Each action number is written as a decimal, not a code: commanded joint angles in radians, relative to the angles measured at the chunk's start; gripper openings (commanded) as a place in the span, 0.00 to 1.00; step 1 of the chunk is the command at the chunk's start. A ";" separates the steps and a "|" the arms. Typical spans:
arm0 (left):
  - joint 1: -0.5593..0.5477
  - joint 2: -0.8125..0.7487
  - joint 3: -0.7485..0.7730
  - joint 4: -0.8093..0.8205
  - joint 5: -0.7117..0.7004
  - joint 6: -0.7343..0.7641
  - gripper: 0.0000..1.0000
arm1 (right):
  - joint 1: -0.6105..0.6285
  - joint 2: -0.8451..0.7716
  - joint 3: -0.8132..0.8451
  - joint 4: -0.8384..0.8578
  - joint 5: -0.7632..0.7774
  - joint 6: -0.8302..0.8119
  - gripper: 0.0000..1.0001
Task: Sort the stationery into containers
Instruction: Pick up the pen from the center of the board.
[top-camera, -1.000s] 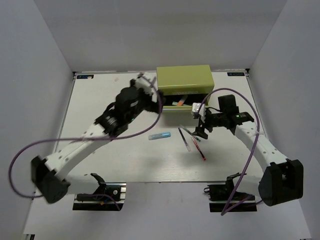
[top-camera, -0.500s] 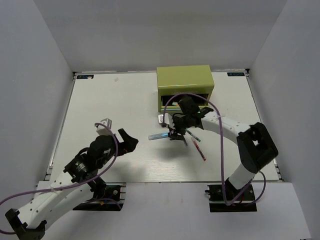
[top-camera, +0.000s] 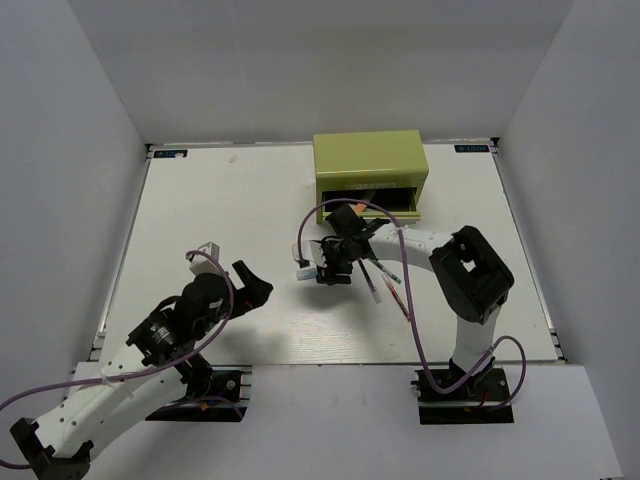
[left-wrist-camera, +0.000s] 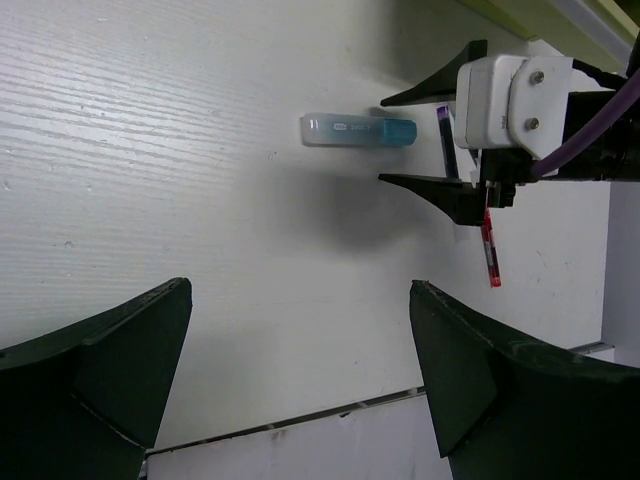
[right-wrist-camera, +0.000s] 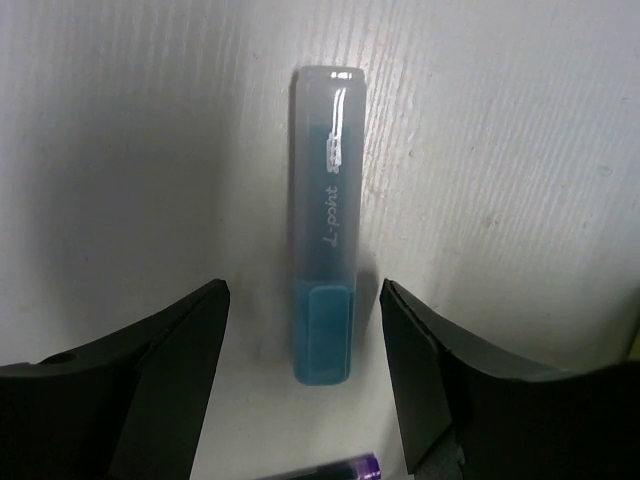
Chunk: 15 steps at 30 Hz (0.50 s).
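A light blue marker (right-wrist-camera: 323, 300) lies flat on the white table. My right gripper (right-wrist-camera: 305, 290) is open and straddles its darker end, with a gap on each side. The left wrist view shows the same marker (left-wrist-camera: 358, 131) between the right gripper's (left-wrist-camera: 384, 140) black fingers. From above the right gripper (top-camera: 325, 270) covers only part of it. A purple pen (left-wrist-camera: 443, 130) and a red pen (left-wrist-camera: 489, 255) lie just right of the right gripper. The olive-green chest (top-camera: 370, 160) stands at the back, one drawer (top-camera: 375, 207) pulled out. My left gripper (top-camera: 250, 290) is open and empty at the near left.
Thin pens (top-camera: 385, 285) lie loosely crossed on the table, right of the right gripper and in front of the chest. The right arm's purple cable (top-camera: 305, 225) loops over the table. The table's front edge (left-wrist-camera: 300, 430) lies just below my left fingers.
The left arm pulled back from the chest to the near left. The right arm swung left from the pens to over the blue marker, and its jaws narrowed a little.
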 joint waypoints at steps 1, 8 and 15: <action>0.002 0.019 0.026 -0.005 -0.014 0.005 0.99 | 0.006 0.024 0.052 0.033 0.035 -0.009 0.68; 0.002 0.083 0.035 0.024 -0.005 0.034 0.99 | 0.010 0.044 0.042 -0.067 0.035 -0.072 0.48; 0.002 0.083 0.013 0.088 0.015 0.054 0.99 | 0.018 -0.001 -0.021 -0.164 -0.014 -0.101 0.22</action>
